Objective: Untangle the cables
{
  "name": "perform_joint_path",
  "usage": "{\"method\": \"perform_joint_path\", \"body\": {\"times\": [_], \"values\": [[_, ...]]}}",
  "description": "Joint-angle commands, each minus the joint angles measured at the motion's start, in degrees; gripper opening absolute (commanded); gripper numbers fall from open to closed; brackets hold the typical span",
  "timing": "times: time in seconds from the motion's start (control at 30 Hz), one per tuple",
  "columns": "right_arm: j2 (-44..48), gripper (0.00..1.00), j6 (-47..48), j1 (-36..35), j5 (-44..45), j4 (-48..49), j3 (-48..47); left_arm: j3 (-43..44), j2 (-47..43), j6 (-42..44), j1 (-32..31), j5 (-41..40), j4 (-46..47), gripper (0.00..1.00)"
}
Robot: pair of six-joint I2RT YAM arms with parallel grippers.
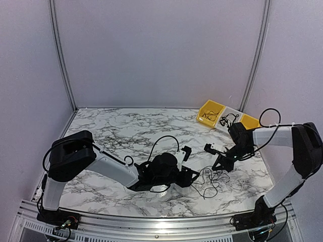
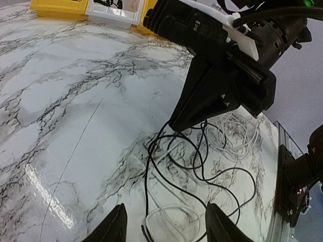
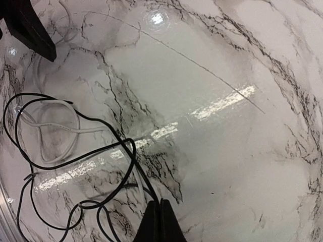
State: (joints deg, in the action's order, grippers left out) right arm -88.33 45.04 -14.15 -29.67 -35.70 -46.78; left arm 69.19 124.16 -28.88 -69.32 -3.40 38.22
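Tangled cables (image 2: 147, 191), right pincer (image 3: 160, 202) closed

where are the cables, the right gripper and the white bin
cables (image 1: 208, 181), top view, middle of the black tangle
right gripper (image 3: 160, 205), right wrist view, tips of its closed fingers
white bin (image 1: 235, 112), top view, bare far part

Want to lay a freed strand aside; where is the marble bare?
Bare: the far left marble from the back wall to the left arm, and the middle strip before the bins. Crowded: near right, cables between left gripper and right gripper.
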Motion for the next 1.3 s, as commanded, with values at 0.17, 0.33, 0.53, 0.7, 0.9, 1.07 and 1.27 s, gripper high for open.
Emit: {"method": "perform_joint_path", "body": {"times": [0.17,0.33,0.53,0.7,0.9,1.07,1.27], "values": [[5.9,0.0,-4.2,-1.2,-4.5,0.3,-4.4,9.0,6.6,0.4,0.9,-1.6,0.0,0.55],[10.5,0.0,-4.3,-1.2,-13.4,-1.3,-5.7,15.3,10.6,0.1,1.4,0.7,0.8,0.54],[11.8,0.0,-0.8,-1.2,-23.3,-6.8,-8.9,20.5,16.7,-2.9,2.3,0.6,2.9,0.48],[13.5,0.0,0.7,-1.2,-27.3,-11.5,-14.9,21.9,19.8,-4.5,2.4,1.8,6.1,0.39],[16.9,0.0,-1.1,-1.2,-30.4,-15.2,-28.6,22.0,21.8,-7.4,2.4,4.7,7.4,0.34],[20.7,0.0,-7.4,-1.2,-32.0,-12.2,-38.6,20.9,22.3,-8.6,2.4,5.1,8.7,0.31],[20.2,0.0,-14.4,-1.2,-34.9,-11.2,-52.5,20.8,22.9,-9.0,2.4,5.6,9.5,0.29]]}}
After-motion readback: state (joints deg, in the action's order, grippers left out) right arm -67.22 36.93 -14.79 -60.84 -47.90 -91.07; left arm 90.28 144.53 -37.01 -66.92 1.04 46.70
